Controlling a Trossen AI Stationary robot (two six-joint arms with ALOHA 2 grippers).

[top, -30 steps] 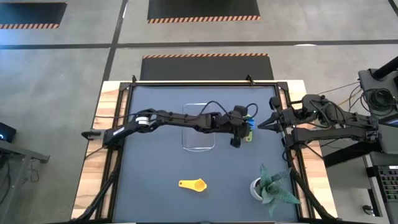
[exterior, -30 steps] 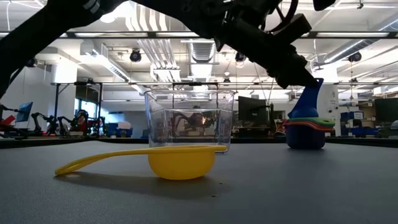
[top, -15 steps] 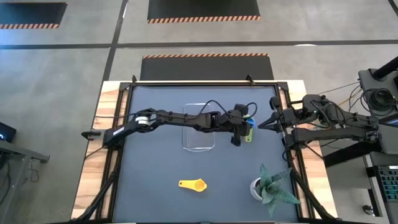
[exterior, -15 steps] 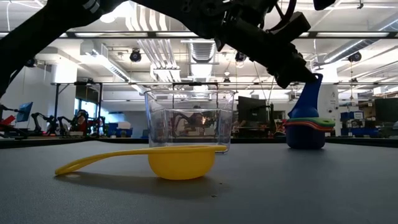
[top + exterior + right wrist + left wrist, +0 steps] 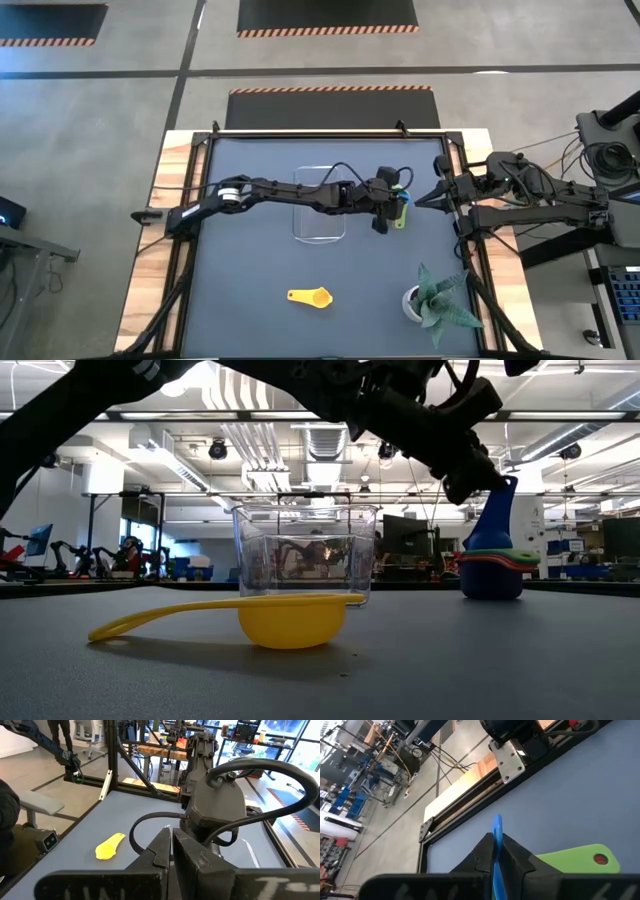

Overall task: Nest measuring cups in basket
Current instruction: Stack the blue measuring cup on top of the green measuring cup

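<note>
The left hand [image 5: 496, 870] pinches the thin blue handle [image 5: 503, 505] of the light, hard, slippery cup stack [image 5: 492, 570] right of the clear basket [image 5: 305, 555], the yellow cup [image 5: 312, 296] lies near, and the right hand [image 5: 420, 201] waits closed and empty.

Basket [image 5: 319, 205] mid-bench [image 5: 250, 270]. Stack of nested cups [image 5: 491, 570] just right of basket, left pincer [image 5: 386, 212] at its upright handle. Lone cup [image 5: 311, 296] in front of basket. Potted plant [image 5: 436, 298] at front right corner.
</note>
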